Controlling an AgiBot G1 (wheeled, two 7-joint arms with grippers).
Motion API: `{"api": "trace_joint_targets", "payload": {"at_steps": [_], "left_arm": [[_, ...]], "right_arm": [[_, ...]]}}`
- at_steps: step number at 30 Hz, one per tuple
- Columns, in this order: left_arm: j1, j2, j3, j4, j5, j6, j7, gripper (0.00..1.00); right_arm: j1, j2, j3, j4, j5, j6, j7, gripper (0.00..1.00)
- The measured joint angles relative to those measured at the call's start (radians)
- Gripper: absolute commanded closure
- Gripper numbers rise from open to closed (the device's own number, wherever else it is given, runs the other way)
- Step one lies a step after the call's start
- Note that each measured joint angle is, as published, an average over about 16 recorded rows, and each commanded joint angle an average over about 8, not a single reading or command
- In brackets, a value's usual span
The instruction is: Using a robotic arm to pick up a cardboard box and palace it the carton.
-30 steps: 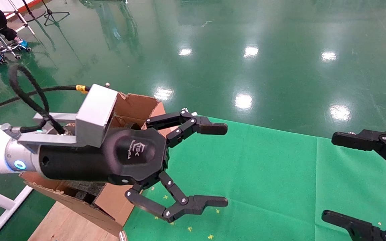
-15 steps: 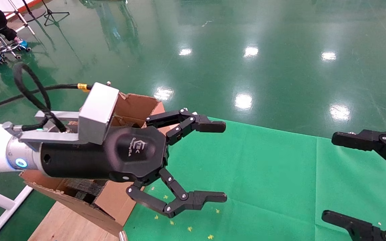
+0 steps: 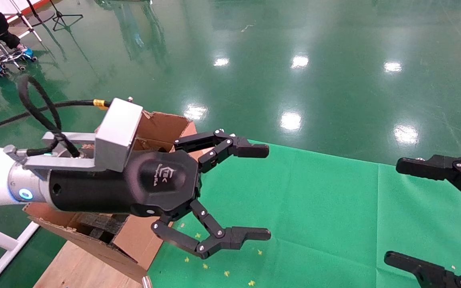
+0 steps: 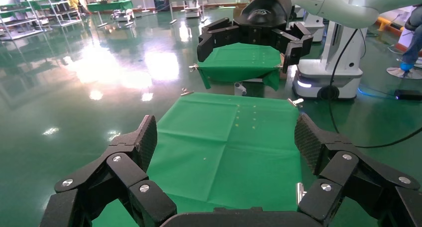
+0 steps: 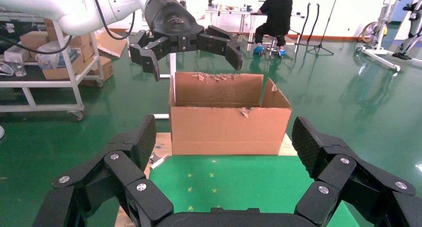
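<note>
Head view: left pincer (image 3: 268, 192), spread wide and empty, hides most of the carton (image 3: 162, 128); right pincer (image 3: 392, 210) spread too.

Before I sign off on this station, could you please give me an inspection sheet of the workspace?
Surface: green cloth, bare in the middle.
Job's things: carton open, edges torn, standing at the cloth's end; dark blocks inside; small cardboard box not seen.
Clutter: yellow specks on the cloth.
Grippers: left gripper open, empty, raised beside the carton; right gripper open, empty, at the cloth's right side.
Cables: black cable looping over the left wrist.
Surroundings: glossy green floor, seated person, shelving cart.
</note>
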Motion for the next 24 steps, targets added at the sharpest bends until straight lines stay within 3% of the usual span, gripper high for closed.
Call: {"api": "trace_joint_targets", "payload": {"at_steps": [24], "left_arm": [[-0.001, 0.000, 0.000, 0.002, 0.002, -0.001, 0.000, 0.00]], "right_arm": [[0.000, 0.000, 0.000, 0.000, 0.000, 0.000, 0.000, 0.00]]}}
